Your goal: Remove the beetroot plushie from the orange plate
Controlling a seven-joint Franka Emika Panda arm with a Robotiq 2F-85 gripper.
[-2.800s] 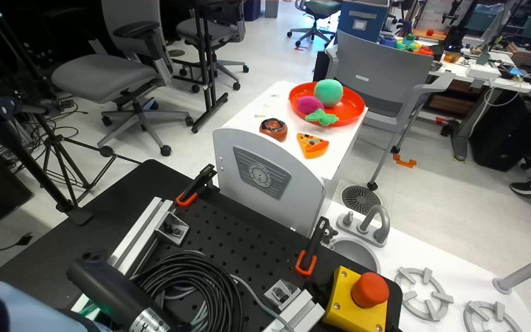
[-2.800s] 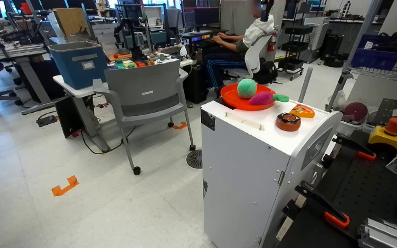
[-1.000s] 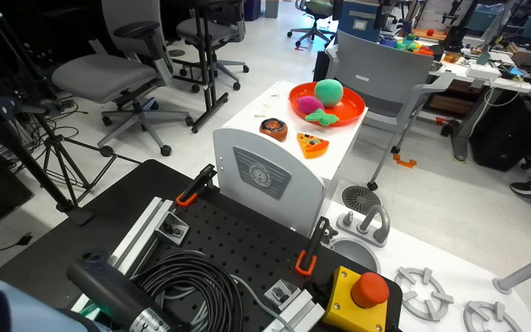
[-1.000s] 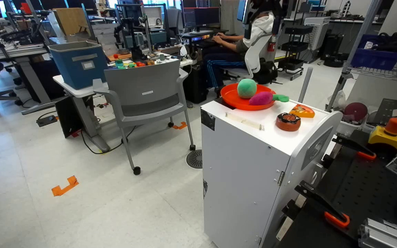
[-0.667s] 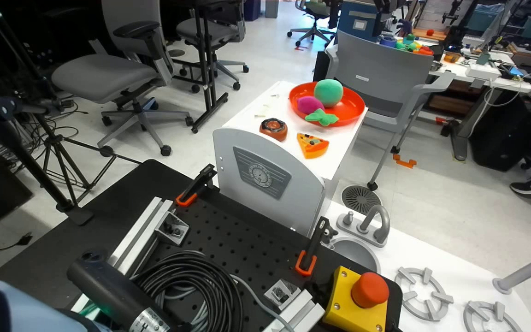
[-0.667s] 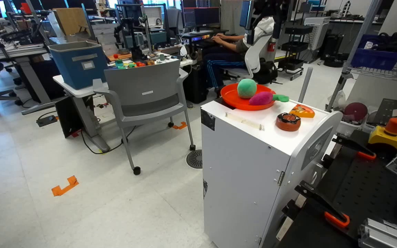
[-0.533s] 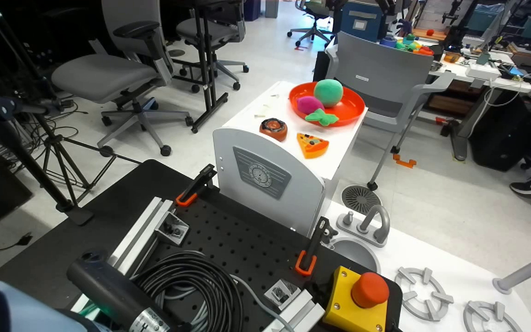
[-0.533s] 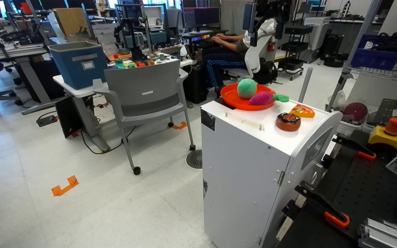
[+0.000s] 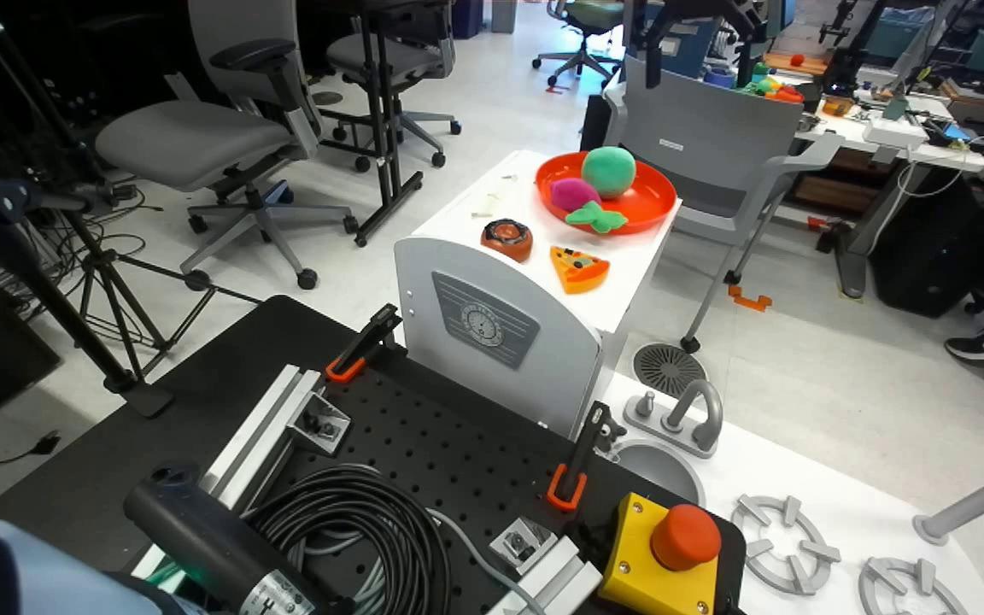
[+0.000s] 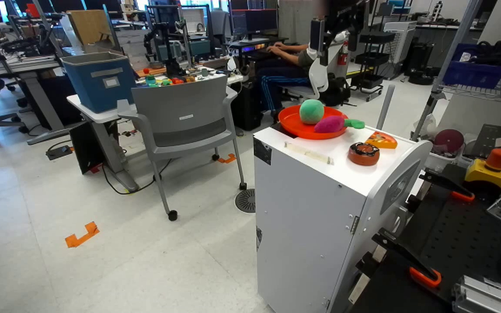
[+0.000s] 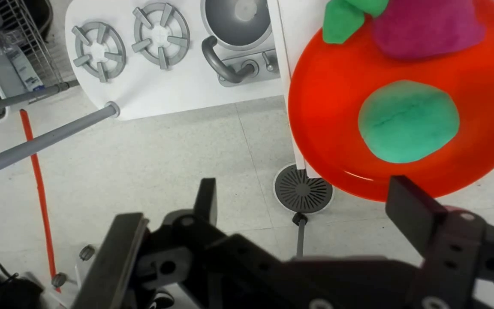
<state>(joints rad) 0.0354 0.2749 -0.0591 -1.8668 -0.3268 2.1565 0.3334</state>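
Note:
The beetroot plushie [image 9: 573, 195] is magenta with green leaves and lies in the orange plate [image 9: 654, 190]. Its leaves hang over the plate's rim. It shows too in an exterior view [image 10: 329, 124] and at the top of the wrist view [image 11: 427, 28], partly cut off by the frame edge. A round green toy [image 11: 410, 122] sits beside it in the plate. My gripper [image 11: 302, 193] is open, its fingers wide apart with nothing between them. In both exterior views the gripper [image 9: 699, 68] hangs above the height of the plate, apart from the plushie.
The plate stands on a white box top [image 10: 311, 152]. A brown donut toy [image 9: 506, 240] and a pizza-slice toy [image 9: 578, 269] lie on it near the plate. A sink faucet [image 9: 697, 416] and a grey post [image 11: 49, 139] rise from the adjoining white counter.
My gripper has come into view from the top in both exterior views and moved lower. The plushie, plate and other toys have not moved.

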